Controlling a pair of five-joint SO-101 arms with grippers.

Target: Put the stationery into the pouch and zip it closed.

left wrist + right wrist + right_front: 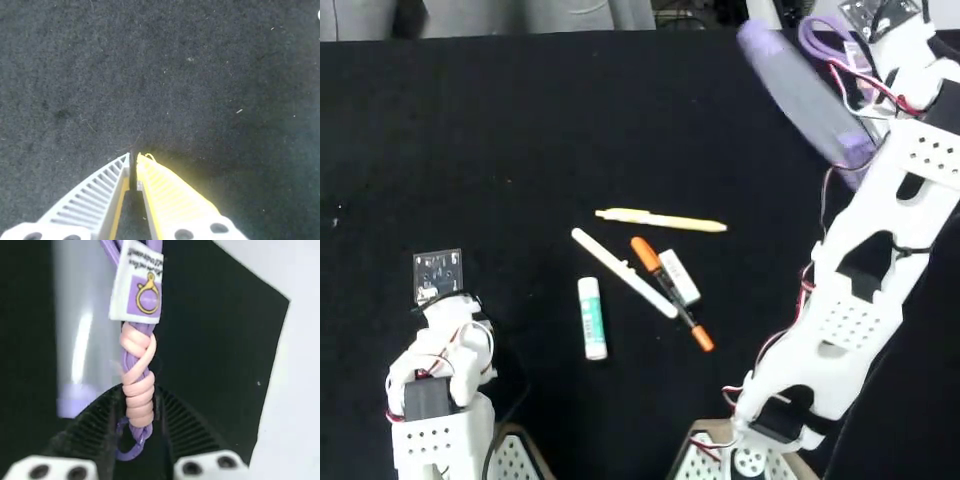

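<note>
The left pincer (134, 157) sits closed on nothing, low over the black cloth tabletop (500, 140). At its middle lie a white glue stick (592, 318), slim white pen (623, 272), orange marker (672, 294), white eraser (679, 277) and yellow pen (660, 220). Far right, the right pincer (139, 395) clamps the pink-and-purple braided cord (137, 375) of the translucent lilac pouch (800, 90).

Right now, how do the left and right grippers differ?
Load: the left gripper is shut on nothing; the right gripper is shut on the pouch's braided cord.
Place: the left gripper sits at the near left over bare black table; the right gripper is at the far right.
Look: the left gripper is white and yellow, the right gripper black.
Shared: both are shut.
</note>
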